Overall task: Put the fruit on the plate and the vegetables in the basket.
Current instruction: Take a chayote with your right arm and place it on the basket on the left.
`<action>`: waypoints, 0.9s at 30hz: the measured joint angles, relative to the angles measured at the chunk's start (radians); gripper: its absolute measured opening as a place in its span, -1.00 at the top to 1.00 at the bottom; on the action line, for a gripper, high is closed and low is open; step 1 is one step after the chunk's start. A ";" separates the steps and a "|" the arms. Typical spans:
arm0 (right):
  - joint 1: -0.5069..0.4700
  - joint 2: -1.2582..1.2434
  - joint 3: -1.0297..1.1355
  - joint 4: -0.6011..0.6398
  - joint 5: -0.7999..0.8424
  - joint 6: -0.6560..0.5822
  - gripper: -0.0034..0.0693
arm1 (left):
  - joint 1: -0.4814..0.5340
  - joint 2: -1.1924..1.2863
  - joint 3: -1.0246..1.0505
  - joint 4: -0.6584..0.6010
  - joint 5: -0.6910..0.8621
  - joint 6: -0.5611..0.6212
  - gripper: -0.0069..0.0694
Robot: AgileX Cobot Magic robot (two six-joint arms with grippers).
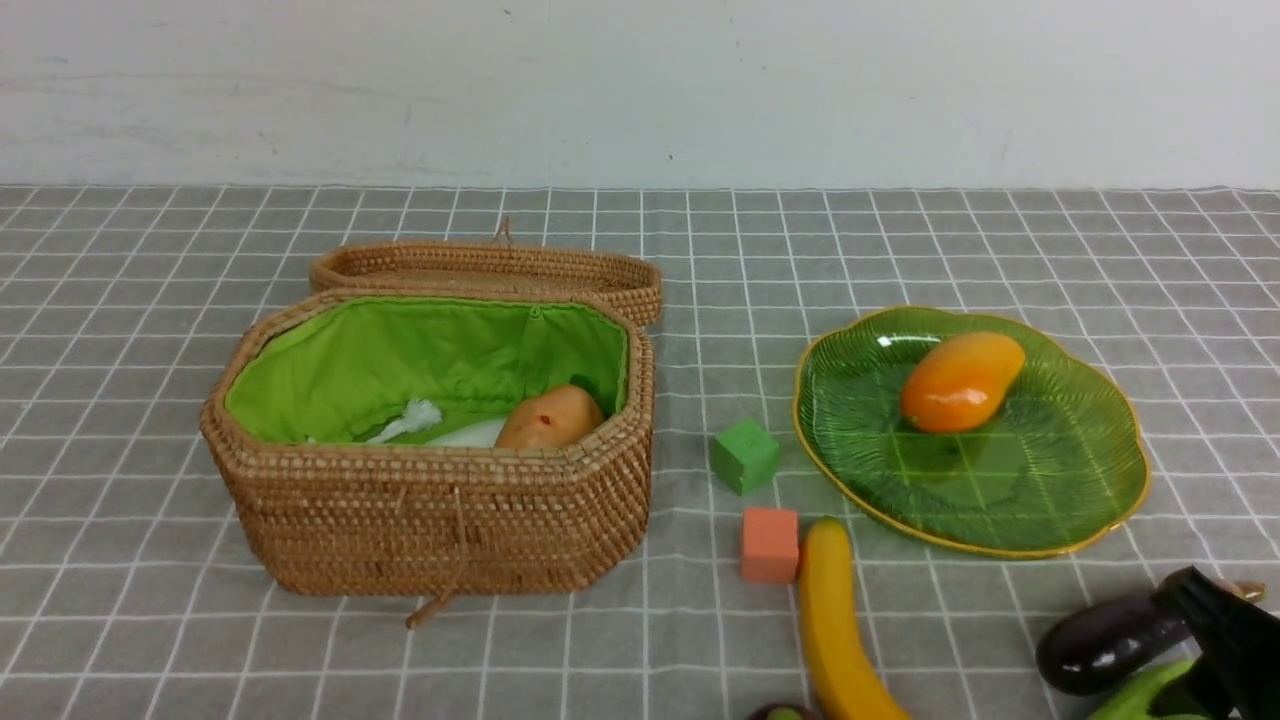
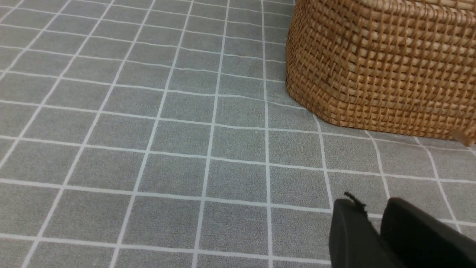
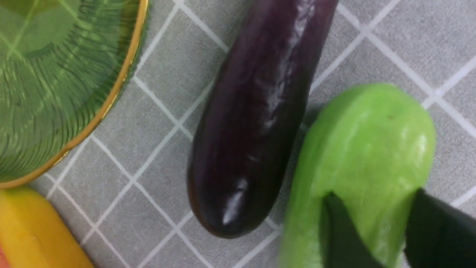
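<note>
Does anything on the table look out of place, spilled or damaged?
Nothing is spilled or broken. Only two blocks look out of place: a green cube and an orange cube lie on the cloth between the basket and the plate, neither fruit nor vegetable. The orange cube sits right beside the banana.

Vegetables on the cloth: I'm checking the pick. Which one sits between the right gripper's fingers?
The light green gourd; the right gripper straddles its end, while the purple eggplant beside it lies free.
</note>
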 joint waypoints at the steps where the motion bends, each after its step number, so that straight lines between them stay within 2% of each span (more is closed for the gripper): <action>1: 0.000 0.000 0.000 0.000 0.000 0.000 0.38 | 0.000 0.000 0.000 0.000 0.000 0.000 0.48; 3: -0.001 -0.002 0.000 0.003 0.001 -0.026 0.60 | 0.000 0.000 0.000 0.000 0.000 0.000 0.48; 4: -0.002 -0.006 0.000 0.016 0.000 -0.039 0.79 | 0.000 0.000 0.000 0.000 0.000 0.000 0.47; 6: -0.002 -0.007 0.000 0.032 0.000 -0.045 0.90 | 0.000 0.000 0.000 0.000 0.000 0.000 0.47; 13: -0.002 -0.007 -0.001 0.054 0.022 -0.047 0.91 | 0.000 0.000 0.000 0.000 0.000 0.000 0.45; 17: -0.002 -0.007 -0.010 0.083 0.060 -0.043 0.79 | 0.000 0.000 0.000 0.000 0.000 0.000 0.44; 19: -0.002 -0.007 -0.022 0.110 0.103 -0.034 0.66 | 0.000 0.000 0.000 0.000 0.000 0.000 0.44; 23: -0.002 -0.004 -0.045 0.141 0.182 -0.027 0.32 | 0.000 0.000 0.000 0.000 0.000 0.000 0.43; 24: -0.002 0.001 -0.062 0.144 0.205 -0.026 0.13 | 0.000 0.000 0.000 0.000 0.000 0.000 0.42; 25: -0.002 0.002 -0.070 0.147 0.211 -0.026 0.06 | 0.000 0.000 0.000 0.000 0.000 0.000 0.41; 26: -0.002 0.002 -0.087 0.147 0.212 -0.026 -0.10 | 0.000 0.000 0.000 0.000 0.000 0.000 0.41; 27: -0.002 0.002 -0.092 0.147 0.212 -0.026 -0.14 | 0.000 0.000 0.000 0.000 0.000 0.000 0.41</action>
